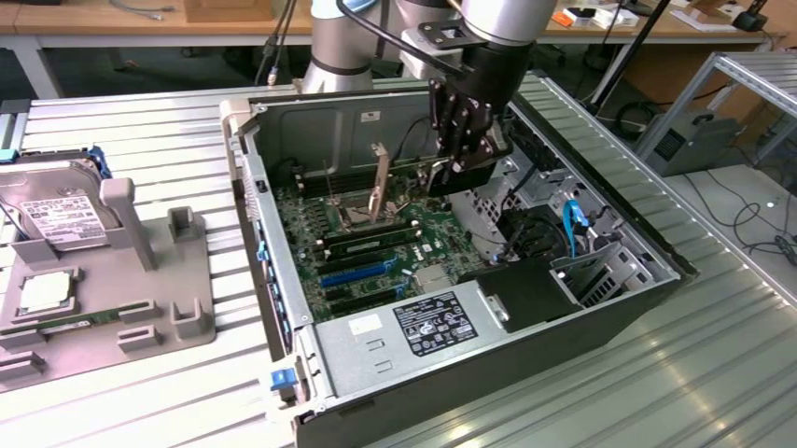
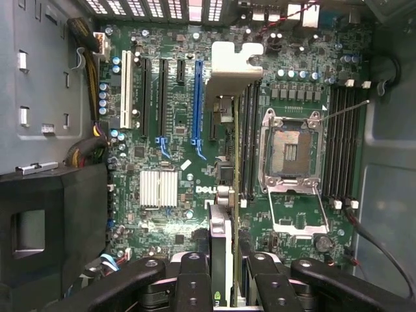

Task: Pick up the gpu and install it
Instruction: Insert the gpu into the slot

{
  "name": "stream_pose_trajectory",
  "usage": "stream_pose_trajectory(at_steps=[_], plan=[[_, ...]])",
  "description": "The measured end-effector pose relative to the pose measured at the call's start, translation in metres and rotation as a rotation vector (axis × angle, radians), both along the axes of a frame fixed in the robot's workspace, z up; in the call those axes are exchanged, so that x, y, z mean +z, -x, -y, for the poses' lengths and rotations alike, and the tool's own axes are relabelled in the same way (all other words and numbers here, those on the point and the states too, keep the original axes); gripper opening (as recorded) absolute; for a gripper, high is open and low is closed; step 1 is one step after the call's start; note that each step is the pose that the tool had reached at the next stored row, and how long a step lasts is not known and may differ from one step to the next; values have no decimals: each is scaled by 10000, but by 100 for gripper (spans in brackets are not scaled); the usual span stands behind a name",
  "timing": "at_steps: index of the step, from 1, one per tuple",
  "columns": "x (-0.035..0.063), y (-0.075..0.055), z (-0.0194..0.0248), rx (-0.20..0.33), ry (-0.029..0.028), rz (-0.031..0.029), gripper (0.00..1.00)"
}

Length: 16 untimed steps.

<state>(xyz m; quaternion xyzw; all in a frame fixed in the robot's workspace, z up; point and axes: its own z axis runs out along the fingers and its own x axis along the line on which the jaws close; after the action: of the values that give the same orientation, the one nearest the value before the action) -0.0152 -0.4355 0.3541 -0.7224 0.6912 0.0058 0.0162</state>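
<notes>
My gripper (image 1: 458, 161) is lowered into the open computer case (image 1: 280, 280) and is shut on the gpu (image 1: 405, 184). The card hangs on edge just above the green motherboard (image 1: 373, 252), its pale metal bracket (image 1: 379, 173) pointing to the case's rear wall. In the wrist view the gpu (image 2: 220, 234) appears edge-on between the two black fingers (image 2: 194, 276). Its bracket (image 2: 233, 62) is still short of the rear wall. The card runs along the slots between the long blue slot (image 2: 197, 97) and the CPU socket (image 2: 292, 153). I cannot tell whether it touches a slot.
A silver hard drive (image 1: 56, 219) stands in a grey fixture (image 1: 137, 308) at the exterior view's left, with a CPU (image 1: 44, 294) and a memory stick (image 1: 62, 322) in it. Inside the case are the power supply (image 1: 430, 322), a black shroud (image 2: 45, 227) and loose cables (image 2: 377, 244).
</notes>
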Motion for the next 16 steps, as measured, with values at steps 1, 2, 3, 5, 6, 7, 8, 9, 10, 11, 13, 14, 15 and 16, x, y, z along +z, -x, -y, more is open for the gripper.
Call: stream_pose_trajectory(at_steps=[1,2,3,5,6,7,8,9,10,11,13,14,15,16], plan=[[-2,0,2,0,-1,0,27],[-5,1,7,0,-2,0,27],[-6,1,9,0,-2,-1,27],[-11,1,16,0,-4,0,27],[-15,1,21,0,-5,0,27],[-16,1,23,0,-5,-1,27],[-17,2,24,0,-5,-1,27],[-19,2,27,0,-5,-1,27],[-21,3,29,1,-6,0,27],[-24,16,32,-1,-6,0,27],[-27,30,35,0,-6,0,27],[-30,41,39,0,-7,0,27],[-32,49,41,0,-8,-1,27],[-35,55,42,0,-8,-1,27]])
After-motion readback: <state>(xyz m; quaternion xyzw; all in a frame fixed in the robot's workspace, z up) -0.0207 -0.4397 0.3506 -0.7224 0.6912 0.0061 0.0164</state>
